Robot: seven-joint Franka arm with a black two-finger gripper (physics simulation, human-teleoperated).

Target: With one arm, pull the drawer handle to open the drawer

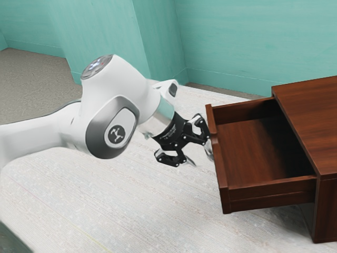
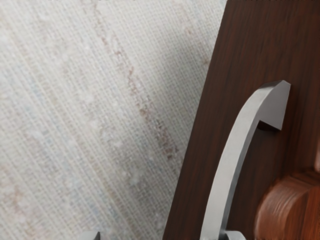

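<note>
Drawer [image 1: 263, 145] open, fingers [image 1: 201, 126] apart nr handle [image 2: 235, 150], off-white woven tabletop [image 1: 105, 211], teal walls [image 1: 237, 37]

It was a plain indoor room as a simulator renders it, with flat teal walls [image 1: 237, 37] meeting a grey carpet-like floor [image 1: 31, 79]. A table [image 1: 105, 211] with a pale woven top bore a dark wooden cabinet [image 1: 310, 105], whose drawer [image 1: 263, 153] had a curved metal handle [image 2: 235, 150], which was household furniture. A white robot arm [image 1: 105, 116] working at it gave the room the look of a test set-up.
</note>
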